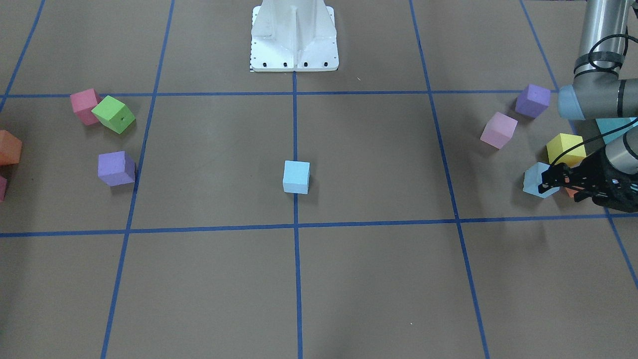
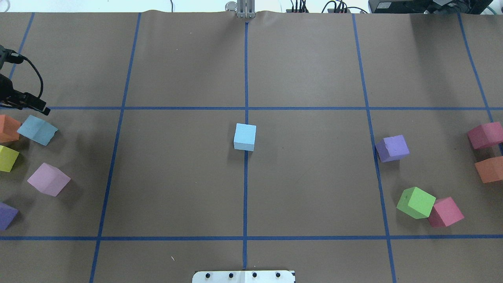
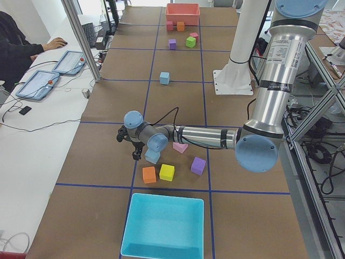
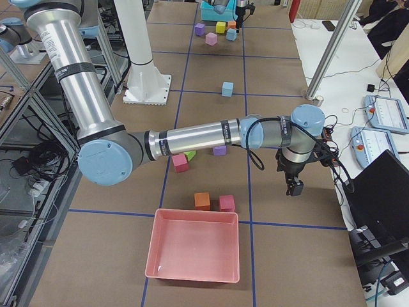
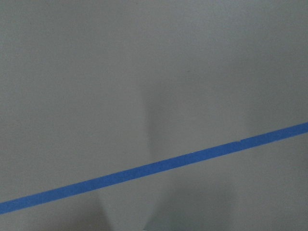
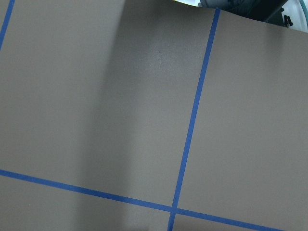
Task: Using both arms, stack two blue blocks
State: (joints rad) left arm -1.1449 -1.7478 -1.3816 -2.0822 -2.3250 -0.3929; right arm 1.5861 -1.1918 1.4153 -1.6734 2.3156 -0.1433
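One pale blue block (image 2: 245, 136) sits on the centre line of the table, also seen in the front view (image 1: 296, 176). The other blue block (image 2: 37, 130) lies at the table's left end, close to an orange cube (image 2: 8, 127). My left gripper (image 1: 544, 182) hovers just beyond and above this block (image 1: 532, 182), its jaws apart and empty. My right gripper (image 4: 294, 188) shows only in the right side view, high over bare paper near the operators' edge; I cannot tell whether it is open or shut. Both wrist views show only paper and blue tape, except for the table's edge and dark equipment beyond it in the right one.
Yellow (image 2: 7, 158), pink (image 2: 49, 179) and purple (image 2: 6, 215) cubes lie near the left blue block. Purple (image 2: 392, 148), green (image 2: 415, 202), pink-red (image 2: 445, 212), red (image 2: 485, 135) and orange (image 2: 490, 169) cubes lie at the right. A turquoise bin (image 3: 164, 226) and a red bin (image 4: 193, 252) stand at the ends.
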